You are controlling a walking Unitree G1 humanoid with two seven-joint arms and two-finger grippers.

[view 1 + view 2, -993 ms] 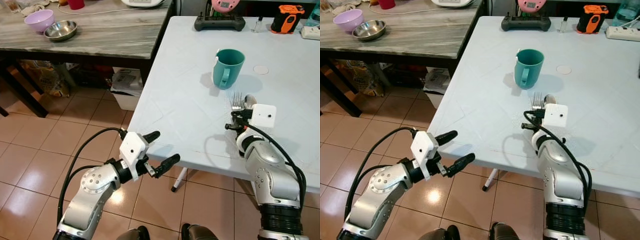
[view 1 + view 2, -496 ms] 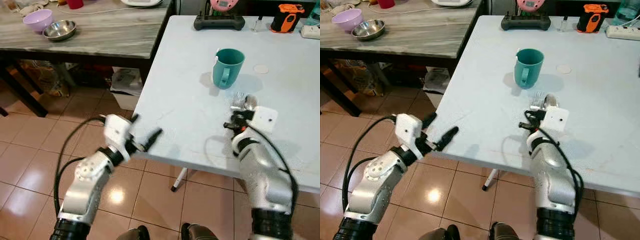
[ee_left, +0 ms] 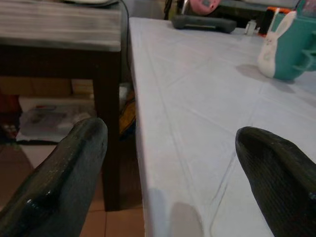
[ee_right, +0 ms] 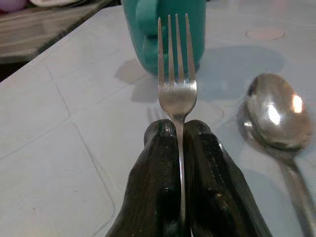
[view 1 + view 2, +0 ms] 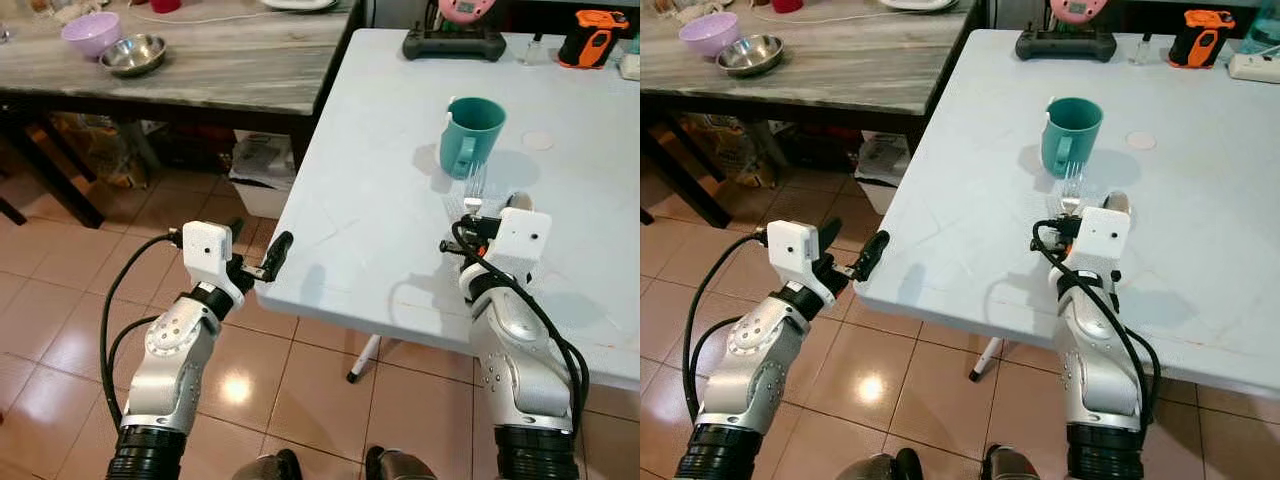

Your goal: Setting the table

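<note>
right gripper [image 4: 178,129] pinching fork [image 4: 176,74] (tines up)

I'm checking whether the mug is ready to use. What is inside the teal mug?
The teal mug stands upright on the white table. Its inner wall near the rim looks bare, but the bottom is hidden by the mug's own side, so its contents cannot be told.

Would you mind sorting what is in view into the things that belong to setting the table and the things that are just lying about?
Belonging to the job:
- fork, clamped in the right gripper
- spoon on the white table
- teal mug
- left gripper, open at the table's edge

Just lying about:
- black controller
- orange device
- purple bowl
- steel bowl
</note>
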